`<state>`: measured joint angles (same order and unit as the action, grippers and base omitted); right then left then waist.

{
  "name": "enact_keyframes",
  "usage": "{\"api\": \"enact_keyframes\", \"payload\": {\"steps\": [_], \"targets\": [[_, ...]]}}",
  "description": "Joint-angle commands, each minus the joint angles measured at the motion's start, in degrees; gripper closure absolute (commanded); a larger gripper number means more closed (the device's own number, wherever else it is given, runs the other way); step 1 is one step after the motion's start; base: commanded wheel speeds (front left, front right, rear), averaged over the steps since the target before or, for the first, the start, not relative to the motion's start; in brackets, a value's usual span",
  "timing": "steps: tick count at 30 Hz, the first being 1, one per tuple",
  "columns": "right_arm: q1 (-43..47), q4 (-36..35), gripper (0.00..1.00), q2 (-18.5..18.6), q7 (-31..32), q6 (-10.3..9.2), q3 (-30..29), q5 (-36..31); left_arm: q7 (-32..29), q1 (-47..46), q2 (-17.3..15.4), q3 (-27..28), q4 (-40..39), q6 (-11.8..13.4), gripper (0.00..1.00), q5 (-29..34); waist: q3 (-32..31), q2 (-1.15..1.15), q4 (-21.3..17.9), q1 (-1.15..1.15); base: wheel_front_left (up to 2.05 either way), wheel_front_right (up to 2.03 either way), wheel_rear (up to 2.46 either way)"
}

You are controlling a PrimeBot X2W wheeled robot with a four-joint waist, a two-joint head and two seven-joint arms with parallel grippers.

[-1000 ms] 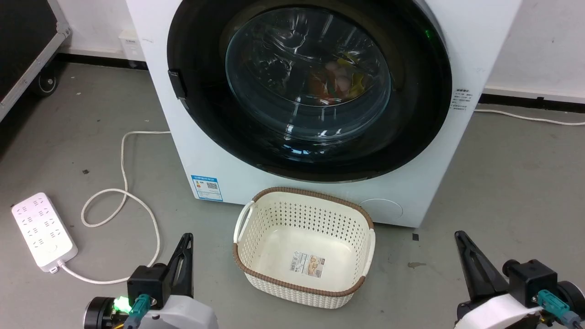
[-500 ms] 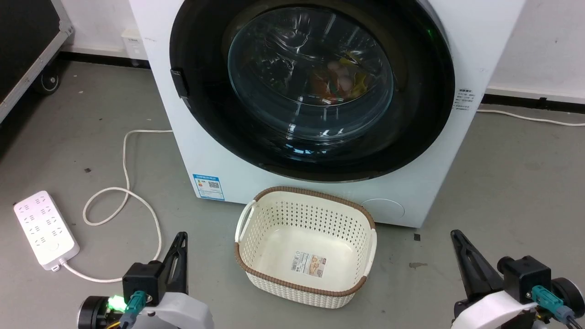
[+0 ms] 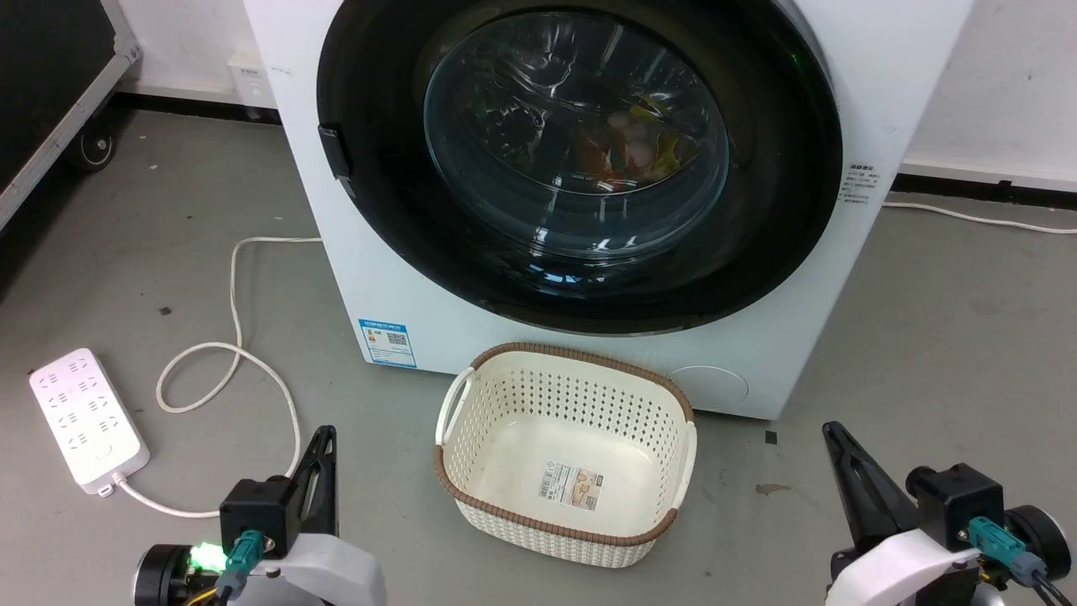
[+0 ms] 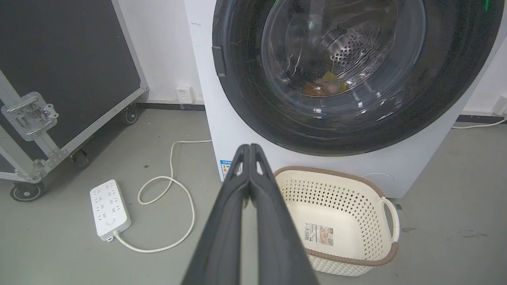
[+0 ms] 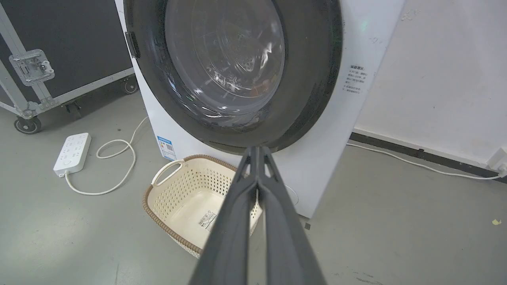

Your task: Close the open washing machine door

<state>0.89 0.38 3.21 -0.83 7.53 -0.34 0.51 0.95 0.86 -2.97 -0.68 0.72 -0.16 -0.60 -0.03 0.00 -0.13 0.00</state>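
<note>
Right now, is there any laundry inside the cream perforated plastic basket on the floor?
No, the cream perforated plastic basket shows its bare bottom, with just a small printed label stuck there.

The basket [image 3: 572, 404] is placed on the floor [image 3: 925, 353] just before the washing machine [image 3: 437, 303]; the power strip [image 3: 88, 419] is laid well to the left of it.

My left gripper [image 3: 326, 433] and right gripper [image 3: 831, 429]: long, tapering dark-grey fingers [image 4: 225, 221] on black block mounts [image 3: 257, 505]. Each wrist carries a white rounded shell [image 3: 336, 568] and a teal connector [image 3: 242, 551] with cable; a green light [image 3: 204, 555] glows on my left.
</note>
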Motion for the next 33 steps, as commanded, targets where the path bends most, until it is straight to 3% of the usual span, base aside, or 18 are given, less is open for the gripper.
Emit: {"api": "enact_keyframes", "payload": {"steps": [1,33], "targets": [[-0.75,-0.35,1.00,-0.32,0.35,-0.04,0.19,-0.36,-0.47,-0.83,0.08,0.40,-0.46,0.12,1.00,0.38,0.01,0.00,0.04,0.00,0.00,0.00,0.00],[-0.89,-0.38,1.00,-0.34,0.83,-0.04,0.34,-0.51,-0.95,-0.86,0.09,0.68,-0.72,0.16,1.00,0.60,0.03,0.00,0.13,0.00,0.00,0.00,0.00]]}}
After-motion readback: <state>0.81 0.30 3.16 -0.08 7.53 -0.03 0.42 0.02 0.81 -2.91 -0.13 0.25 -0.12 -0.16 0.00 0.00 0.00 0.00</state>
